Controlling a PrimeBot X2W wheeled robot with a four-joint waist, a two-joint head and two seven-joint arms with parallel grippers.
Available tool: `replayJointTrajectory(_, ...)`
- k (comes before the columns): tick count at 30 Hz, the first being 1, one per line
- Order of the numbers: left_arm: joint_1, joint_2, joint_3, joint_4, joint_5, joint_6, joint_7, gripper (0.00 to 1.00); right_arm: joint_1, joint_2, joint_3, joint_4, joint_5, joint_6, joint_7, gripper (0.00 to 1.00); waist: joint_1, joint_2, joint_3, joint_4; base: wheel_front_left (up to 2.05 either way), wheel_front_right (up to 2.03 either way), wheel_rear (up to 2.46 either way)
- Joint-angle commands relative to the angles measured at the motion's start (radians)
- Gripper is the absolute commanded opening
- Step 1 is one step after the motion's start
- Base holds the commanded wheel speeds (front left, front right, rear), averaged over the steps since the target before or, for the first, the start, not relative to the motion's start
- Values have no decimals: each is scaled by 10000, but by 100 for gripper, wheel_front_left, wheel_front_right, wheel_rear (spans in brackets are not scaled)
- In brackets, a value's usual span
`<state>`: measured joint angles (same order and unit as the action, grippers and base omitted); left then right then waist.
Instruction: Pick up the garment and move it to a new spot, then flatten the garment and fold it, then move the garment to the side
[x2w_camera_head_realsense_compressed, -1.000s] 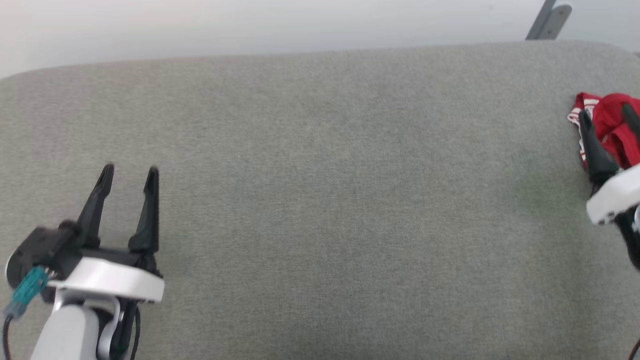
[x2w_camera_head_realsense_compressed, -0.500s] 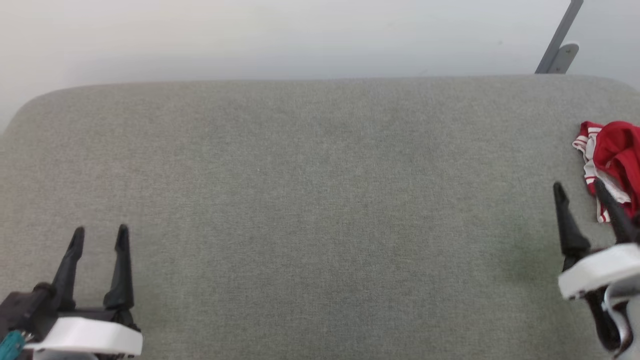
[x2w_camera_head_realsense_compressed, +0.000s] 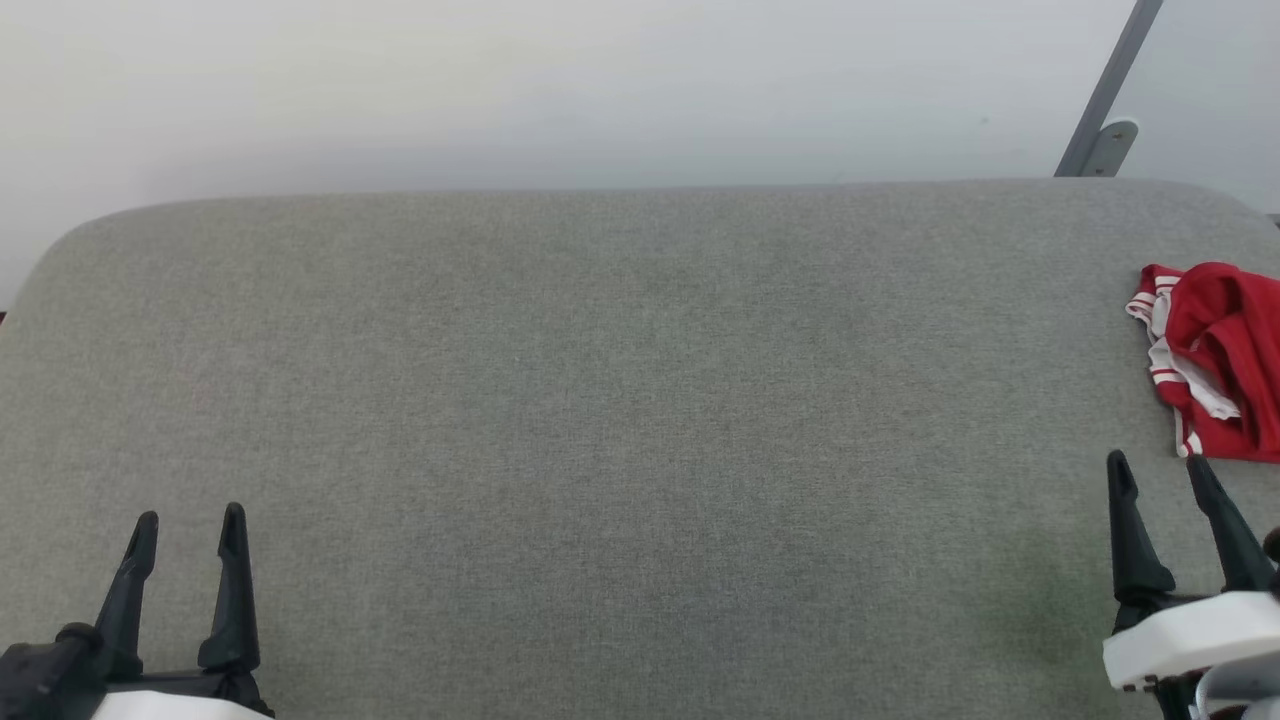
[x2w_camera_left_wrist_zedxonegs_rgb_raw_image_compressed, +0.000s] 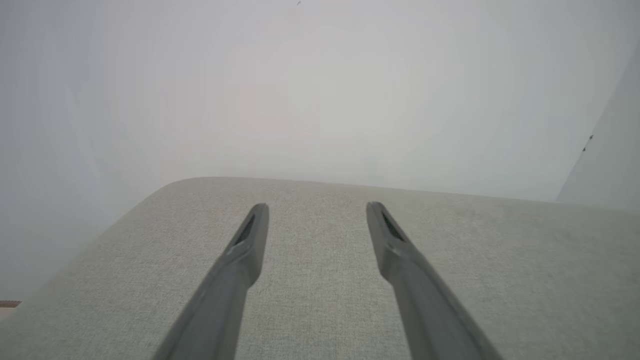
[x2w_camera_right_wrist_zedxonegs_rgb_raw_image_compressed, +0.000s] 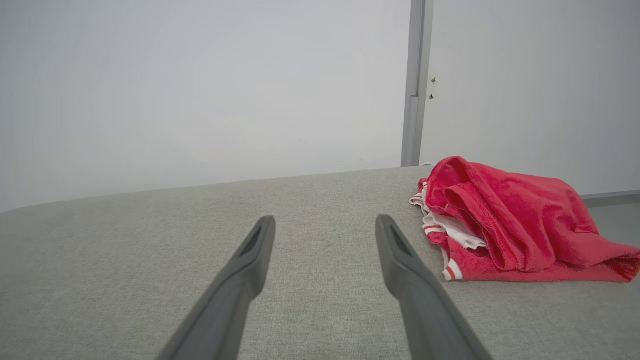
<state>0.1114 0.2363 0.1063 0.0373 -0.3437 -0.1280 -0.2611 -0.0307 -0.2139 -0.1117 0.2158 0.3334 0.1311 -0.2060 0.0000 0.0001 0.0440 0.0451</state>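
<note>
Both claws stood apart and empty.
You had the garment bundled at the tabletop's right edge; right claw hovered near that edge, left claw over the tabletop's near-left corner.

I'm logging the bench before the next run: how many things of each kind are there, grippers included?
Red-and-white cloth bundle: 1
Open grippers, left gripper and right gripper: 2
Grey padded surface: 1
Grey wall bar: 1
Total: 5
</note>
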Motion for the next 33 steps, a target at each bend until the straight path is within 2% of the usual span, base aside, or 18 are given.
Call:
replayJointTrajectory(1, 107, -5, 52, -63, -9, -30, -48, 100, 136, 124, -64, -113, 21, -10, 61, 100, 0, -1, -33, -16, 0, 0, 0)
replayJointTrajectory(11, 321, 97, -5, -14, -173, -24, -48, 100, 769, 610, -336, -794, -247, -8, 373, 100, 0, -1, -269, -88, 0, 0, 0)
replayJointTrajectory(22, 365, 127, -80, -104, -358, -24, -48, 100, 862, 606, -315, -857, -112, -8, 374, 100, 0, -1, -355, -89, 0, 0, 0)
replayJointTrajectory(23, 217, 128, -86, -96, -309, -10, 0, 0, 826, 594, -309, -838, -148, -2, 385, 0, 0, -1, -358, -88, 0, 0, 0)
replayJointTrajectory(27, 238, -113, -154, 229, -321, -10, 31, 0, 904, 712, -243, -521, -138, 0, 391, 0, 0, -1, -364, -89, 0, 0, 0)
replayJointTrajectory(33, 52, -264, -162, 387, -1315, -11, 311, 0, 745, 796, -261, -396, 871, 0, 651, 0, 0, -1, -366, -106, 0, 0, 0)
